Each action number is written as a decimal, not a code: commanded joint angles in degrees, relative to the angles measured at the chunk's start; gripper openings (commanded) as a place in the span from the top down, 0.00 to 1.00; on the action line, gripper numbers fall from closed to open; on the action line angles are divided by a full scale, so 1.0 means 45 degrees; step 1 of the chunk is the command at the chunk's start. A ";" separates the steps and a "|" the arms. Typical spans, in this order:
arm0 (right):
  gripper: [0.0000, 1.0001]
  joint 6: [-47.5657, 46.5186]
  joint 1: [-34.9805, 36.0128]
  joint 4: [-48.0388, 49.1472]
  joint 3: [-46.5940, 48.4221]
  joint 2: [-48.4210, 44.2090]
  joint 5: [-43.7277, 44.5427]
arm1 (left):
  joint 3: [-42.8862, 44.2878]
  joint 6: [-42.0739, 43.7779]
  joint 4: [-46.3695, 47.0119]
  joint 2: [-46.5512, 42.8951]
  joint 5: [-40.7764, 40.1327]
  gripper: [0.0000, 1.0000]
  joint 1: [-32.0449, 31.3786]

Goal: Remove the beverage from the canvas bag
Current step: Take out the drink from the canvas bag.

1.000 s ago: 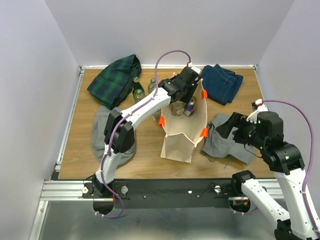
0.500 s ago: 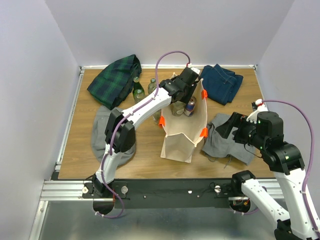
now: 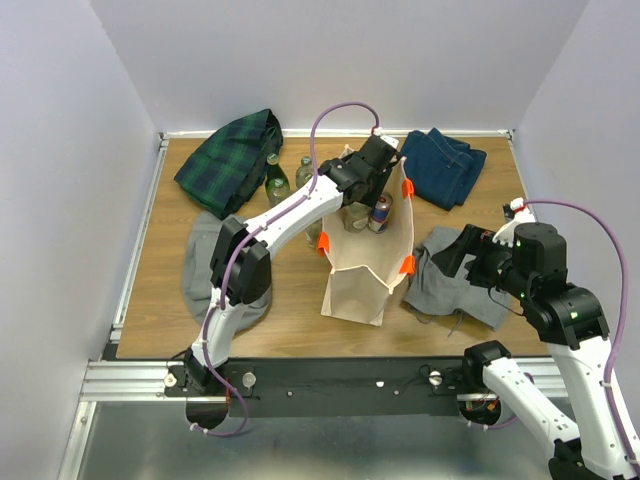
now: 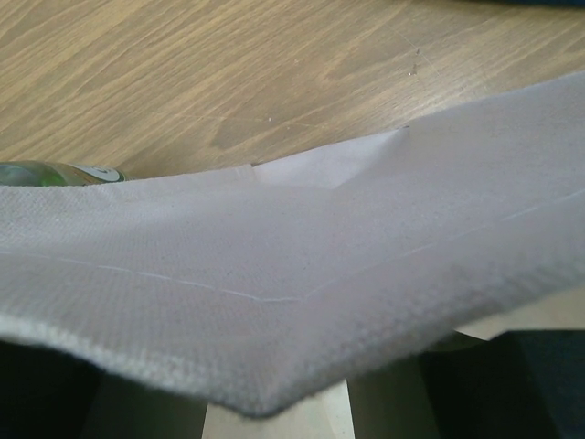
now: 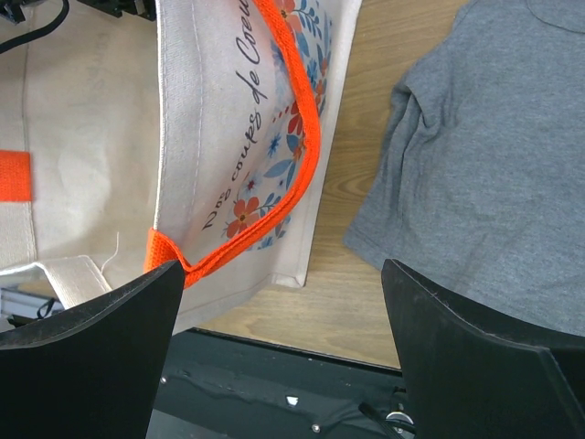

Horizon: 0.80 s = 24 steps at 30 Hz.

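The beige canvas bag (image 3: 362, 270) with orange handles stands upright mid-table. Inside it I see a red and blue beverage can (image 3: 380, 212) and a glass bottle (image 3: 356, 216). My left gripper (image 3: 373, 176) sits at the bag's far rim, above the can. In the left wrist view the canvas rim (image 4: 302, 265) lies across the fingers and hides their tips, but the finger bases stand apart. My right gripper (image 3: 452, 256) is open and empty, right of the bag. In the right wrist view (image 5: 283, 274) it is beside the bag's printed side (image 5: 228, 137) and an orange handle (image 5: 297, 137).
Two green bottles (image 3: 276, 180) (image 3: 304, 170) stand left of the bag. A plaid cloth (image 3: 230, 160) lies back left and jeans (image 3: 445, 165) back right. A grey shirt (image 3: 455, 285) lies right of the bag and a grey cloth (image 3: 205, 265) left.
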 commanded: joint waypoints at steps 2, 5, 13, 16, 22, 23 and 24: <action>0.02 -0.0178 0.0055 -0.0088 -0.0147 -0.0032 0.0255 | 0.0069 -0.0105 -0.0277 0.0337 -0.0247 0.43 0.0096; 0.02 -0.0178 0.0055 -0.0127 -0.0148 -0.0071 0.0274 | 0.0088 -0.0164 -0.0315 0.0415 -0.0247 0.43 0.0096; 0.02 -0.0236 0.0055 -0.0127 -0.0167 -0.0051 0.0294 | 0.0088 -0.0262 -0.0413 0.0494 -0.0169 0.44 0.0154; 0.02 -0.0197 0.0055 -0.0088 -0.0206 -0.0090 0.0294 | 0.0069 -0.0281 -0.0355 0.0494 -0.0150 0.43 0.0174; 0.02 -0.0197 0.0035 -0.0088 -0.0284 -0.0091 0.0294 | 0.0069 -0.0281 -0.0179 0.0435 -0.0052 0.43 0.0213; 0.02 -0.0197 0.0055 -0.0088 -0.0284 -0.0090 0.0294 | 0.0088 -0.0301 -0.0140 0.0454 -0.0033 0.44 0.0213; 0.02 -0.0197 0.0055 -0.0088 -0.0265 -0.0090 0.0313 | 0.0069 -0.0281 -0.0159 0.0416 -0.0013 0.48 0.0213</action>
